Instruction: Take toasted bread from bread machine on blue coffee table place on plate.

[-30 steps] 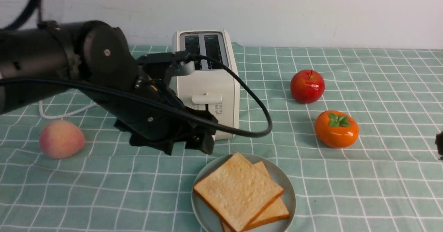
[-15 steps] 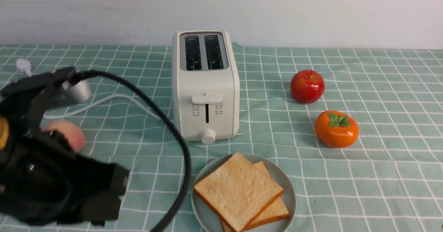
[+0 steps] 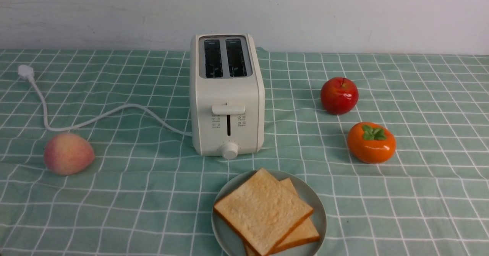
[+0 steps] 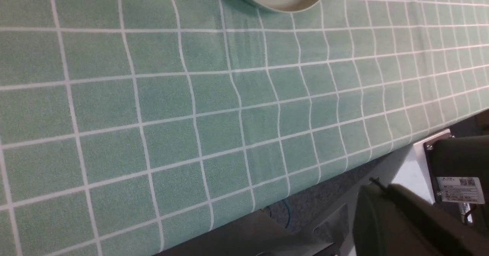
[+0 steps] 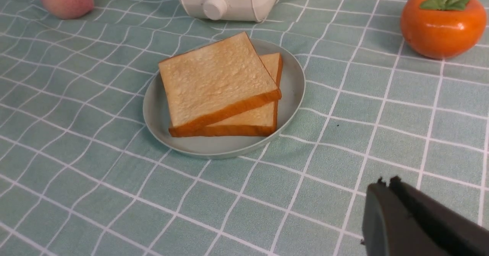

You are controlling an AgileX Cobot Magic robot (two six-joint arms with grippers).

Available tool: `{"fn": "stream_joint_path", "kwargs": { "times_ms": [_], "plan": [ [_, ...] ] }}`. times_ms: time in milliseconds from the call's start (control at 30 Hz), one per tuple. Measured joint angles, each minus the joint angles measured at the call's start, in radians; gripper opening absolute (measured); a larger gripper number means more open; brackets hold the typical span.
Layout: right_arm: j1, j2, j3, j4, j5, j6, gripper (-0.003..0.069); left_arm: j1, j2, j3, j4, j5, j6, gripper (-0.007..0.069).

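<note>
Both slices of toasted bread (image 3: 263,212) lie stacked on the plate (image 3: 312,199), just in front of the bread machine (image 3: 227,95). Its slots (image 3: 224,58) look empty to us. Our left claw (image 4: 376,185) and right claw (image 5: 386,182) look pinched shut, holding nothing. We think the job is done.

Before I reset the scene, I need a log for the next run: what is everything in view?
toasted bread: two, golden, stacked on plate
plate: one, pale blue-green, front centre
bread machine: one, cream-white, behind plate, slots empty
cord: one, white, trailing left of machine
peach: one, pink-yellow, left
apple: one, red, right
persimmon: one, orange, in front of apple
blue coffee table: one, mint, white grid
left pincer: one, dark, by table's edge
right pincer: one, dark, above the cloth
</note>
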Motion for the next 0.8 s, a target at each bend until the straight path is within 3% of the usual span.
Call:
{"fn": "stream_joint_path", "kwargs": {
  "times_ms": [200,300,400,500,633,767,800],
  "plan": [
    [0.000,0.000,0.000,0.001,-0.003,0.000,0.0000,-0.007,-0.037,0.000,0.001,0.004,0.001,-0.0014],
    [0.000,0.000,0.000,0.001,-0.004,0.000,0.0002,-0.075,-0.048,0.008,0.030,-0.020,0.001,-0.0014],
    [0.000,0.000,0.000,0.001,-0.004,0.000,0.0005,-0.136,-0.125,0.051,0.133,-0.152,0.024,-0.0014],
    [0.000,0.000,0.000,0.001,-0.004,-0.001,0.0008,-0.131,-0.194,0.095,0.245,-0.277,0.039,-0.0014],
    [0.000,0.000,0.000,0.001,-0.006,-0.001,0.0015,0.015,-0.335,0.253,0.392,-0.487,0.044,-0.0014],
    [0.000,0.000,0.000,0.001,-0.006,-0.001,0.0018,0.138,-0.394,0.367,0.440,-0.540,0.072,-0.0014],
    [0.000,0.000,0.000,0.001,-0.006,-0.001,0.0020,0.215,-0.427,0.449,0.457,-0.559,0.102,-0.0014]
  ]
}}
